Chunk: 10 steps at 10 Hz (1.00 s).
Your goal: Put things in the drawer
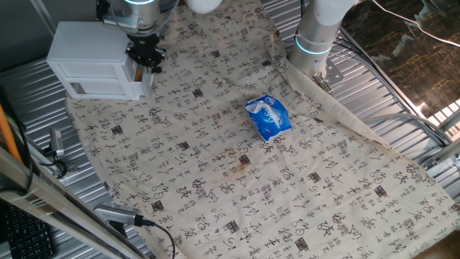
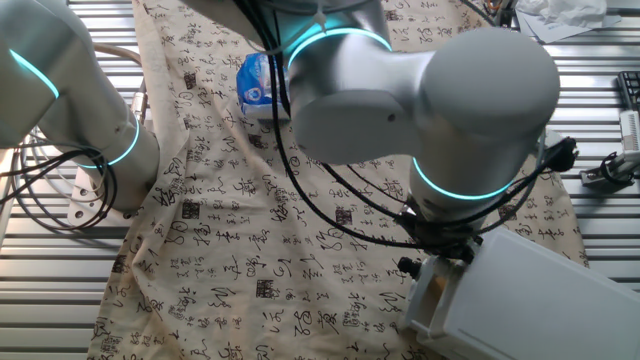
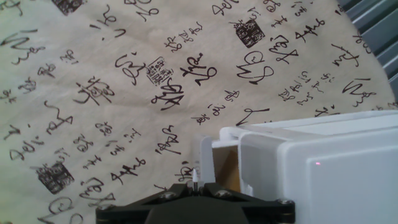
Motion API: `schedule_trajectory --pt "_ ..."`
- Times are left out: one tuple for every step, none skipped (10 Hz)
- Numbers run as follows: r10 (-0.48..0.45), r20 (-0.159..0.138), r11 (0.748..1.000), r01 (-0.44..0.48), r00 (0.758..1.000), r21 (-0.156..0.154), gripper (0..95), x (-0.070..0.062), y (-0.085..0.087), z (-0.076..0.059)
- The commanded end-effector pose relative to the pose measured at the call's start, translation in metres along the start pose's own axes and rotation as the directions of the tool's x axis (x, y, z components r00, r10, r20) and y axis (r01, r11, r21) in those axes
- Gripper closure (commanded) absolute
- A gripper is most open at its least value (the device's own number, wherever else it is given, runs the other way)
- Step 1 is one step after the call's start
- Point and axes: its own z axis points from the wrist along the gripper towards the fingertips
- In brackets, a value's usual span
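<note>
The pincer (image 1: 146, 59) hangs right at the front of the white cabinet (image 1: 90, 54), which sits at a corner of the table, on a cloth (image 1: 215, 165) printed with dark characters. The drawer (image 3: 214, 158) is pulled out a little, and a tan surface shows in its gap; in the other fixed view a light-tan block (image 2: 436, 290) is visible inside the drawer opening. The pincer is pressed together. A blue packet (image 1: 268, 117) lies well apart, near the cloth's middle.
</note>
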Motion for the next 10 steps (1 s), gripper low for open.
schedule_trajectory --pt "0.025 -0.009 1.0 -0.025 1.0 0.005 95.0 -0.008 0.009 0.003" --pt "0.039 -0.011 0.999 -0.039 0.999 0.007 95.0 -0.012 0.013 0.004" --pt "0.046 -0.013 0.999 -0.046 0.999 0.01 95.0 -0.015 0.016 0.006" --pt "0.05 -0.013 0.999 -0.05 0.999 0.011 95.0 -0.016 0.018 0.007" --pt "0.054 -0.012 0.998 -0.054 0.998 0.013 95.0 -0.017 0.02 0.009" --pt "0.054 -0.01 0.998 -0.054 0.998 0.015 95.0 -0.017 0.021 0.01" --pt "0.052 -0.006 0.998 -0.052 0.999 0.018 95.0 -0.016 0.021 0.013" --pt "0.051 -0.004 0.999 -0.051 0.999 0.02 95.0 -0.015 0.021 0.014" --pt "0.049 -0.002 0.999 -0.049 0.999 0.022 95.0 -0.015 0.021 0.017" --pt "0.045 0.001 0.999 -0.045 0.999 0.03 95.0 -0.015 0.02 0.022"
